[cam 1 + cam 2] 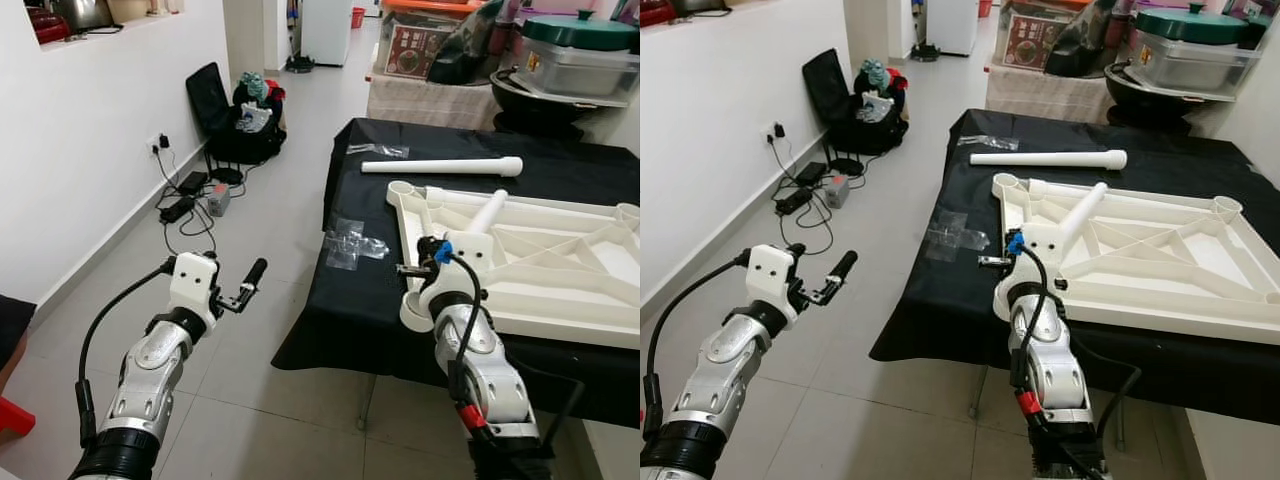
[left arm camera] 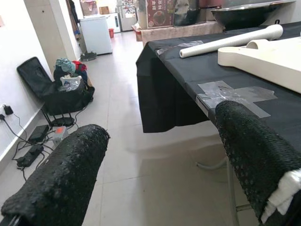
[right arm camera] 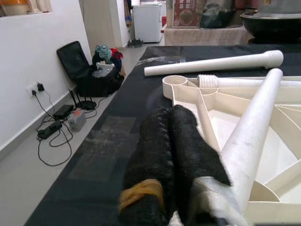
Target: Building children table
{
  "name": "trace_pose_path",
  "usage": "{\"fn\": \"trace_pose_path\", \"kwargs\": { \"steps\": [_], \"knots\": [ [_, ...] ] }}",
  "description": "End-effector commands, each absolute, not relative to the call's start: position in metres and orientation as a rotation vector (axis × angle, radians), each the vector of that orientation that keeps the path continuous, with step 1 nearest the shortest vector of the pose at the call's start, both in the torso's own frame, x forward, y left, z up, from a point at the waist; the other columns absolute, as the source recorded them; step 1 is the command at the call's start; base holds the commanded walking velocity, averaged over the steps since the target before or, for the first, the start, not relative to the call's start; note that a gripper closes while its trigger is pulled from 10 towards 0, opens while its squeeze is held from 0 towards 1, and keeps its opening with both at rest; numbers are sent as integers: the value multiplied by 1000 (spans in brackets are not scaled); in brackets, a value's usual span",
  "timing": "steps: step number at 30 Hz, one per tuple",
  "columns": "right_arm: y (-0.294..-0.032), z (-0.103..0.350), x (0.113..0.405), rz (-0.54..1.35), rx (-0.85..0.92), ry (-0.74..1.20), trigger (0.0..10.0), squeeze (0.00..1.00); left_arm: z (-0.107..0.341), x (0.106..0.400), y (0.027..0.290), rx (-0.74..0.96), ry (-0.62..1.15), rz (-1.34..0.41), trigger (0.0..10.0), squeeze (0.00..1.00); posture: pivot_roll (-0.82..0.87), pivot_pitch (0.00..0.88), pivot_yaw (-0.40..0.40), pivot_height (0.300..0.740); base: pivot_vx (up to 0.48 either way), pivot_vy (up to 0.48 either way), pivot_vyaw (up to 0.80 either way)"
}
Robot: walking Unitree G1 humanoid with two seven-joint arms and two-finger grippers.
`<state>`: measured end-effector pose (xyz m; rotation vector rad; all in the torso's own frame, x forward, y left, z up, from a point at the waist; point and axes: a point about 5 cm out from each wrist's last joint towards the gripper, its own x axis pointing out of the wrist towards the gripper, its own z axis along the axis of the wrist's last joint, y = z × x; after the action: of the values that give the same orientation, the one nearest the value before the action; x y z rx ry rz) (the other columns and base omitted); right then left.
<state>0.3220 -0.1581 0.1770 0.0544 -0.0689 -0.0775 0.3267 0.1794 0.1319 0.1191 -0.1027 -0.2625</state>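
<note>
The white tabletop (image 1: pixel 560 270) lies upside down near the counter (image 1: pixel 350 320) front edge. Right gripper (image 3: pixel 171 141), clenched, empty, rests beside its angled leg (image 3: pixel 254 127). Left gripper (image 1: pixel 245 285), released, hovers over bare floor (image 1: pixel 270 230) off that edge.

White table top (image 1: pixel 1160 250) and white legs (image 1: pixel 1048 159) on a black cloth (image 1: pixel 960 290); pale grey tiled floor (image 1: pixel 880 200).

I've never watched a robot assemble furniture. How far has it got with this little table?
Early stage, it seems. The white tabletop lies upside down on the black-covered table, with one leg angled at its near corner socket, though I can't tell if it's fully seated. The right gripper, shut, sits beside that leg. A second leg lies loose on the cloth. The left gripper hangs open over the floor.
</note>
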Motion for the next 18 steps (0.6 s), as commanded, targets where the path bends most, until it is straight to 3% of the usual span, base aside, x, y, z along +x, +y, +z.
{"fn": "trace_pose_path", "kwargs": {
  "steps": [1, 18],
  "knots": [
    [-155, 192, 322, -68, 51, -146, 10000, 1000, 130, 327, 179, 126, -98, -263, 10000, 0, 52, 0, -74, 740, 0, 0, 0],
    [-149, 206, 318, -54, 74, -254, 10000, 1000, 137, 330, 178, 106, -127, -256, 10000, 0, 44, 0, -63, 740, 0, 0, 0]
  ]
}}
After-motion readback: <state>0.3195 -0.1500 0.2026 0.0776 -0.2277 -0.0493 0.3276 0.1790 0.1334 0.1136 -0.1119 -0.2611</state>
